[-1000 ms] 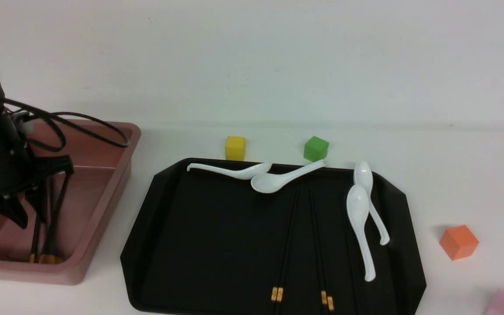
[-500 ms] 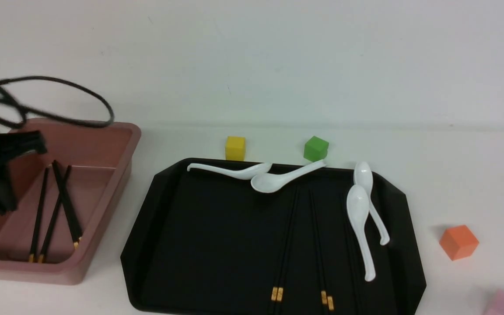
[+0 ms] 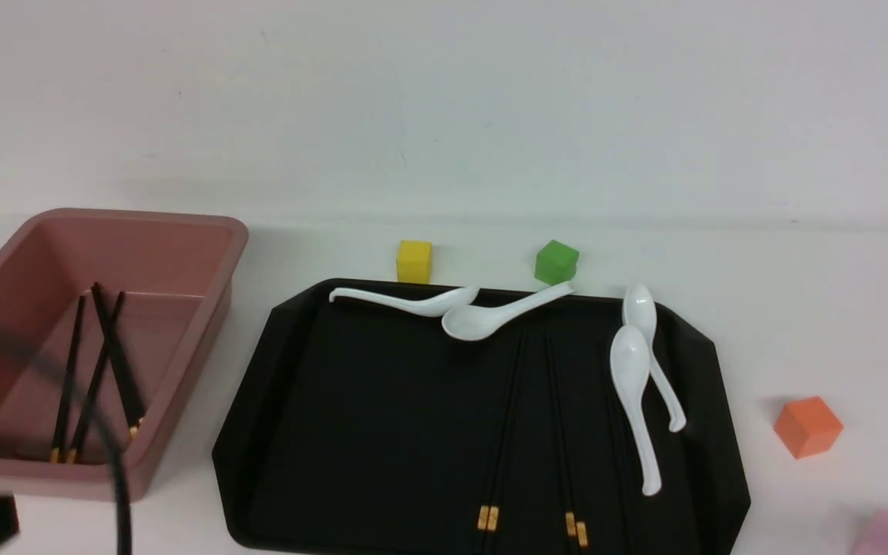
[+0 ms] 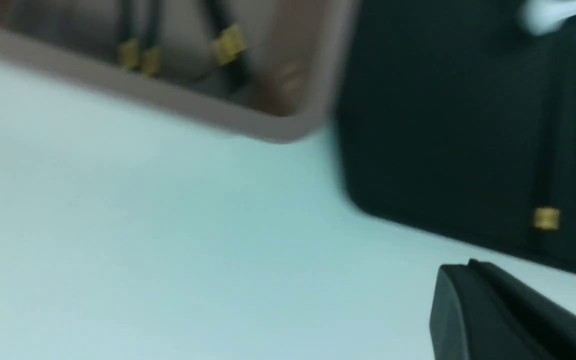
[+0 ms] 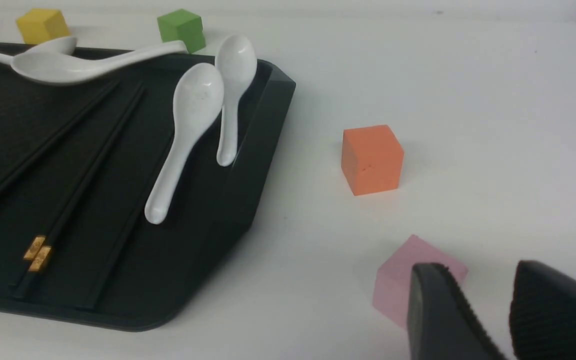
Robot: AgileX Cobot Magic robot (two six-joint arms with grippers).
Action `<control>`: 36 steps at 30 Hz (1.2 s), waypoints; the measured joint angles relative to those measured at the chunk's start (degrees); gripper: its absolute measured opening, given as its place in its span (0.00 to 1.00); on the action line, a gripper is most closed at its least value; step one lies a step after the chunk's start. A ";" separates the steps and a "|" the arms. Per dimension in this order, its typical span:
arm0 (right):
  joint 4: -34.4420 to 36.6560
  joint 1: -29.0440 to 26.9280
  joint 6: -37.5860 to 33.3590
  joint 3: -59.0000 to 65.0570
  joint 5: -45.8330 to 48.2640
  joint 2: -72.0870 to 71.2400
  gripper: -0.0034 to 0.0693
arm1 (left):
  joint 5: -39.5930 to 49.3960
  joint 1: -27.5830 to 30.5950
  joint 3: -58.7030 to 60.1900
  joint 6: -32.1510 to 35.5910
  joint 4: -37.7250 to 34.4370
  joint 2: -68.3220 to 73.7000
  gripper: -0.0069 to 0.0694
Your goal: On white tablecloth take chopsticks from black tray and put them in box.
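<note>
We see the pink box (image 3: 190, 347) on the left, with black chopsticks (image 3: 66, 381) in it. Near us, our left claw (image 4: 450, 267) is closed and has nothing in it. Next, the black tray (image 3: 382, 432) holds more chopsticks (image 3: 558, 424), with white spoons (image 3: 633, 378) at its far and right sides. Our right claw (image 5: 478, 265), near right, is a little open and empty.
</note>
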 joint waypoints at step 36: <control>0.00 0.00 0.00 0.00 0.00 0.00 0.38 | -18.53 -0.74 13.34 1.03 1.11 -22.41 0.08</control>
